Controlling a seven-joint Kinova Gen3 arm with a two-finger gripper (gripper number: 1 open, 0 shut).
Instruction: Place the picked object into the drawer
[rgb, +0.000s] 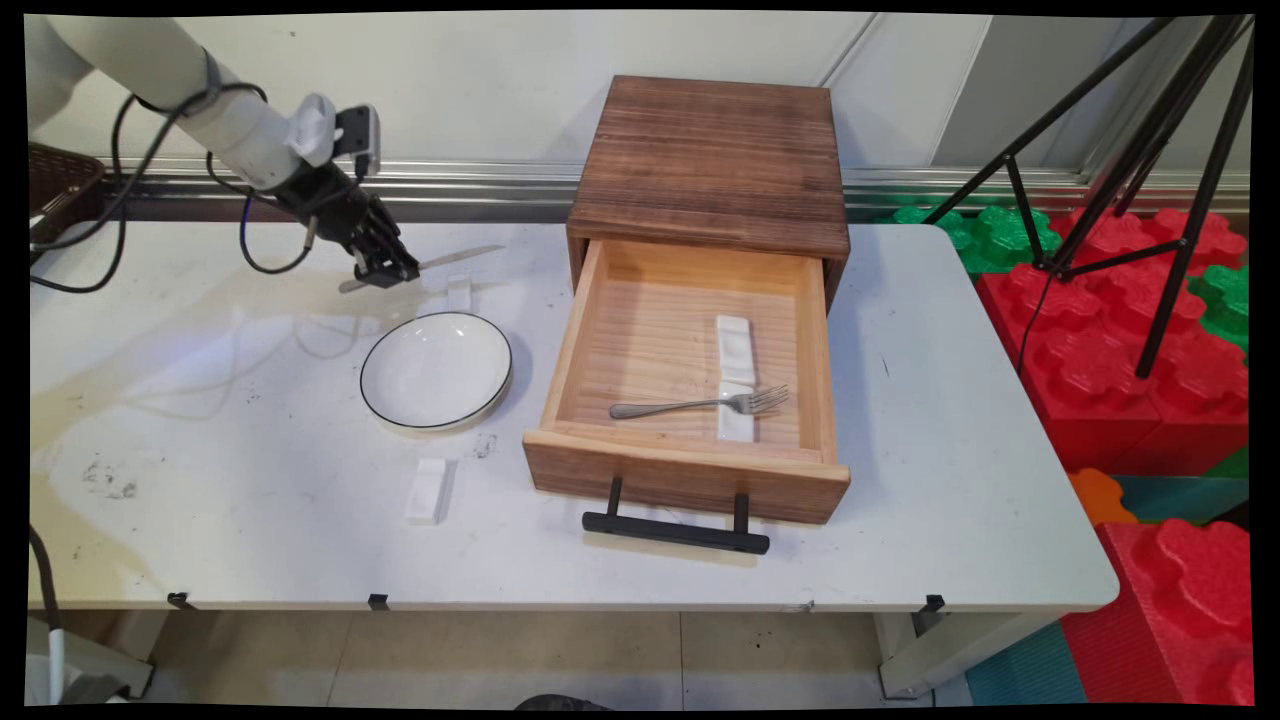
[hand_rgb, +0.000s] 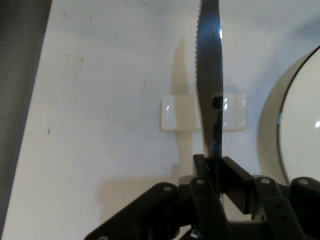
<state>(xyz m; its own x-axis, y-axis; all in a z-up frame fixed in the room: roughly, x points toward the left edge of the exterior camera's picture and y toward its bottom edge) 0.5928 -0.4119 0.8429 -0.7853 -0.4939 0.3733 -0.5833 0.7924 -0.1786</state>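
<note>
The white table (rgb: 250, 520) carries, toward its far right, a wooden cabinet (rgb: 710, 160) whose drawer (rgb: 690, 475) is pulled open toward the near edge; inside it a fork (rgb: 700, 404) lies across the nearer of two white rests (rgb: 736, 345) set end to end. Left of the drawer, about the middle of the table, sits a white plate (rgb: 436, 370) with a dark rim, and nearer the near edge lies another white rest (rgb: 430, 490). Toward the far left edge the gripper (rgb: 385, 268) has its fingers clamped on the handle of a knife (rgb: 455, 260), holding it roughly level above the table with the blade pointing toward the cabinet. In the hand view the serrated knife (hand_rgb: 208, 60) runs straight away from the closed fingers (hand_rgb: 235, 175), flat, directly over a small white rest (hand_rgb: 175, 114) that lies on the table just beyond the plate's far rim (hand_rgb: 280, 120). Whether the blade touches that rest I cannot tell. Judged from this, handling the knife well would mean keeping the grip firm on the thin handle, holding the blade crosswise over the rest, and moving slowly so the long blade does not swing into the plate.
</note>
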